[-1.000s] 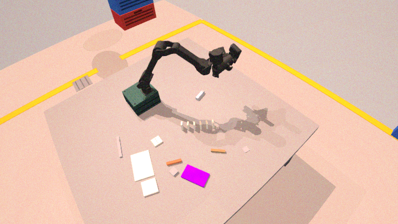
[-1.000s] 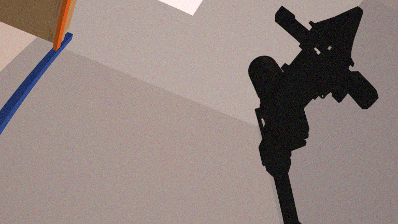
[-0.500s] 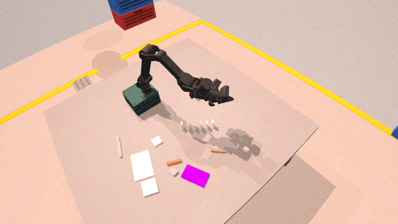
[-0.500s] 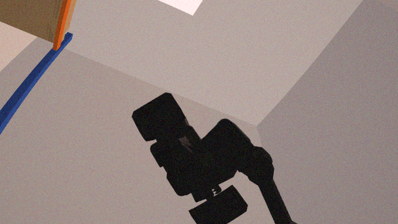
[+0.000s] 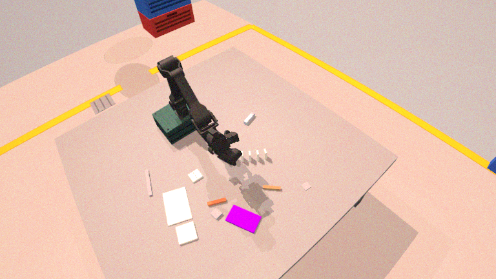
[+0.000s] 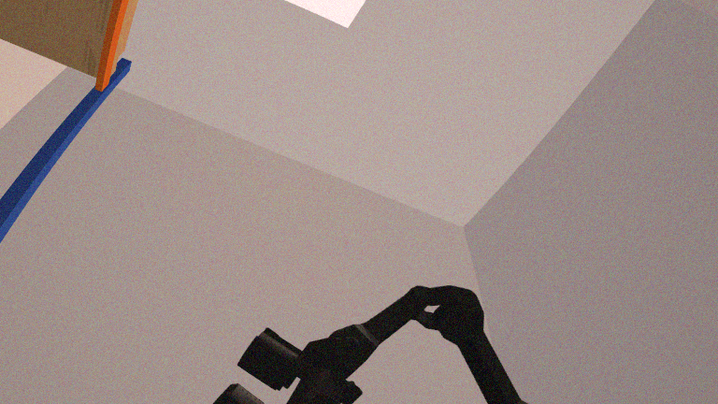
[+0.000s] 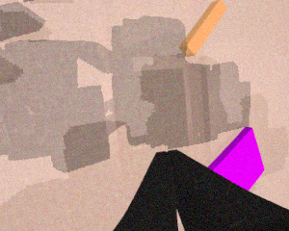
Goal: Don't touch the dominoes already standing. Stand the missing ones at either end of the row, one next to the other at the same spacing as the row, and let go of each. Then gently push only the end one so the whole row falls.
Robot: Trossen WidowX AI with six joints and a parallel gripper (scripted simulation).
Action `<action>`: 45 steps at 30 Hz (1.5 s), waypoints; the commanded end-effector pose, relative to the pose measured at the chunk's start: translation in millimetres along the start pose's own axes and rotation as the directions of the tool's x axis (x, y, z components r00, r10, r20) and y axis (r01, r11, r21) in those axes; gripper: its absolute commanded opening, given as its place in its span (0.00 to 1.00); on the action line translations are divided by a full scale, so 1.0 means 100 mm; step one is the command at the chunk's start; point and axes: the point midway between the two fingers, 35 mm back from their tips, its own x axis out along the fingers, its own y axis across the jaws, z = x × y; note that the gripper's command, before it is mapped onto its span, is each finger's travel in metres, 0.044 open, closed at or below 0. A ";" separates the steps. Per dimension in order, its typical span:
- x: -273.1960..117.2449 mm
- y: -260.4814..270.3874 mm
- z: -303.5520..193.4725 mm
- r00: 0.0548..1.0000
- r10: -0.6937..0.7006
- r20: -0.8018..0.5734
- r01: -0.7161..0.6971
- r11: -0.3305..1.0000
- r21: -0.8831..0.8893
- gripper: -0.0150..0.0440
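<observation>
Several cream dominoes (image 5: 258,155) stand upright in a row in the top view, evenly spaced as far as they show. My arm covers the left end of the row, so whether more stand there is hidden. My gripper (image 5: 234,161) (image 7: 167,161) is shut and empty, with its fingertips together in the wrist view. In the top view it appears over or in front of the row's left end; its height and whether it touches a domino cannot be told. A pale corner at the wrist view's top left is too cut off to identify.
On the table (image 5: 310,133) are a white block (image 5: 248,119) behind the row, an orange bar (image 5: 271,188) (image 7: 202,29), a darker orange bar (image 5: 216,201), a magenta slab (image 5: 243,219) (image 7: 241,161), white slabs (image 5: 177,206) (image 5: 186,232) and a small white tile (image 5: 196,175).
</observation>
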 end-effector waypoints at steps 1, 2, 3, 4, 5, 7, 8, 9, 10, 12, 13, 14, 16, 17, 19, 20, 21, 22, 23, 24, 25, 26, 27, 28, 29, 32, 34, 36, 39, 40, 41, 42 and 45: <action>-0.18 0.49 -0.44 0.982 0.159 -0.105 -0.154 0.987 0.053 0.25; -0.23 0.62 -0.54 0.971 0.201 -0.125 -0.194 0.979 0.068 0.25; -0.29 0.74 -0.63 0.959 0.244 -0.143 -0.234 0.969 0.084 0.25; -0.36 0.88 -0.71 0.945 0.287 -0.158 -0.274 0.956 0.100 0.25; -0.43 1.01 -0.79 0.928 0.331 -0.170 -0.315 0.942 0.116 0.25; -0.57 1.28 -0.91 0.889 0.418 -0.186 -0.395 0.907 0.148 0.25; -0.63 1.38 -0.95 0.872 0.451 -0.189 -0.426 0.891 0.159 0.25; -0.67 1.44 -0.97 0.862 0.470 -0.191 -0.444 0.881 0.166 0.25; -0.68 1.46 -0.98 0.858 0.477 -0.191 -0.450 0.877 0.168 0.25; -0.68 1.46 -0.98 0.858 0.477 -0.191 -0.450 0.877 0.168 0.25; -0.68 1.46 -0.98 0.858 0.477 -0.191 -0.450 0.877 0.168 0.25; -0.68 1.46 -0.98 0.858 0.477 -0.191 -0.450 0.877 0.168 0.25; -0.68 1.46 -0.98 0.858 0.477 -0.191 -0.450 0.877 0.168 0.25; -0.68 1.46 -0.98 0.858 0.477 -0.191 -0.450 0.877 0.168 0.25; -0.68 1.46 -0.98 0.858 0.477 -0.191 -0.450 0.877 0.168 0.25; -0.68 1.46 -0.98 0.858 0.477 -0.191 -0.450 0.877 0.168 0.25; -0.68 1.46 -0.98 0.858 0.477 -0.191 -0.450 0.877 0.168 0.25; -0.68 1.46 -0.98 0.858 0.477 -0.191 -0.450 0.877 0.168 0.25; -0.68 1.46 -0.98 0.858 0.477 -0.191 -0.450 0.877 0.168 0.25; -0.68 1.46 -0.98 0.858 0.477 -0.191 -0.450 0.877 0.168 0.25; -0.68 1.46 -0.98 0.858 0.477 -0.191 -0.450 0.877 0.168 0.25; -0.68 1.46 -0.98 0.858 0.477 -0.191 -0.450 0.877 0.168 0.25; -0.68 1.46 -0.98 0.858 0.477 -0.191 -0.450 0.877 0.168 0.25; -0.68 1.46 -0.98 0.858 0.477 -0.191 -0.450 0.877 0.168 0.25; -0.68 1.46 -0.98 0.858 0.477 -0.191 -0.450 0.877 0.168 0.25; -0.68 1.46 -0.98 0.858 0.477 -0.191 -0.450 0.877 0.168 0.25; -0.68 1.46 -0.98 0.858 0.477 -0.191 -0.450 0.877 0.168 0.25; -0.68 1.46 -0.98 0.858 0.477 -0.191 -0.450 0.877 0.168 0.25; -0.68 1.46 -0.98 0.858 0.477 -0.191 -0.450 0.877 0.168 0.25; -0.68 1.46 -0.98 0.858 0.477 -0.191 -0.450 0.877 0.168 0.25; -0.68 1.46 -0.98 0.858 0.477 -0.191 -0.450 0.877 0.168 0.25; -0.68 1.46 -0.98 0.858 0.477 -0.191 -0.450 0.877 0.168 0.25; -0.68 1.46 -0.98 0.858 0.477 -0.191 -0.450 0.877 0.168 0.25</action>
